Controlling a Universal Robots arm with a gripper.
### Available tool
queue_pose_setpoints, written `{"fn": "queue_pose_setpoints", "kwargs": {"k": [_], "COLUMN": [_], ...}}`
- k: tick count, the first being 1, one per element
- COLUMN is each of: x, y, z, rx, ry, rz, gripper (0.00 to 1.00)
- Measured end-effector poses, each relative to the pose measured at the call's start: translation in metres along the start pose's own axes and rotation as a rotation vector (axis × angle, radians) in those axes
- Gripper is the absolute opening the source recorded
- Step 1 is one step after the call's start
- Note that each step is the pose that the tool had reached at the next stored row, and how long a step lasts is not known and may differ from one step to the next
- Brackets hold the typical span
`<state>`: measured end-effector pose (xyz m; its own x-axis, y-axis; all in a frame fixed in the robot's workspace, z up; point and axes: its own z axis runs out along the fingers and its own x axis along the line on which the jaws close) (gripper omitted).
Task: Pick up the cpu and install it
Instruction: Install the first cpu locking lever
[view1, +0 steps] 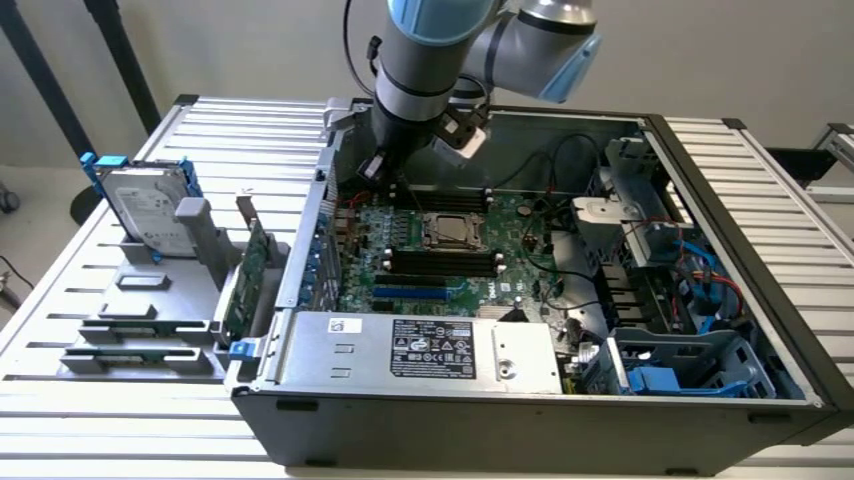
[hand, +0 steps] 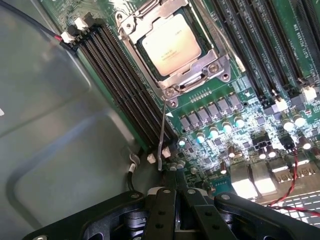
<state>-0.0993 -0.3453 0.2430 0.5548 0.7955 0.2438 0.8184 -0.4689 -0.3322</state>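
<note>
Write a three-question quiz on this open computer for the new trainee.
1. True or false: the chip lies in its socket on the green board, not in the hand.
2. Choose one. Seen against the case, the hard drive with blue rails stands: A) inside it, beside the socket; B) outside it, in the grey rack on the exterior view's left; C) on top of the arm.
3. Fill in: the hand is ___ (open or shut).

Key: 1 true; 2 B; 3 shut.
</note>
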Motion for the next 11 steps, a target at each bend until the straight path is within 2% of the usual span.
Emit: {"fn": "queue_pose_setpoints", "kwargs": {"k": [6, 11], "x": [0.0021, 0.0045], "y": [0.0007, 0.0038], "z": [0.0003, -0.0007], "rx": [-0.0009, -0.0044], "ry": [0.0005, 0.0026], "rz": [0.0, -0.002], "gripper": [0.11, 0.11]}}
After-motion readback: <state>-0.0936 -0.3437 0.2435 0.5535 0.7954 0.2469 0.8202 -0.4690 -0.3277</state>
